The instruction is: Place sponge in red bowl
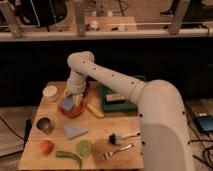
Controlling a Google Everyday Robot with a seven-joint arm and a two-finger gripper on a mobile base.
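The red bowl (73, 109) is a wide, shallow orange-red bowl at the left middle of the wooden table (127, 155). The sponge (66, 103), a small blue-grey block, is held in my gripper over the bowl's left side. My gripper (75, 96) hangs over the bowl's back rim, just right of and above the sponge, at the end of the white arm (107, 77) that reaches in from the right. The gripper's body partly covers the bowl's far edge.
A white cup (50, 93) stands left of the bowl. A metal cup (45, 125), a light-blue triangular cloth (75, 131), a yellow banana (94, 110), an orange fruit (46, 147), a lime (84, 147), a green pepper (69, 157), a fork (116, 150) and a green tray (117, 97) with a tan block (115, 98).
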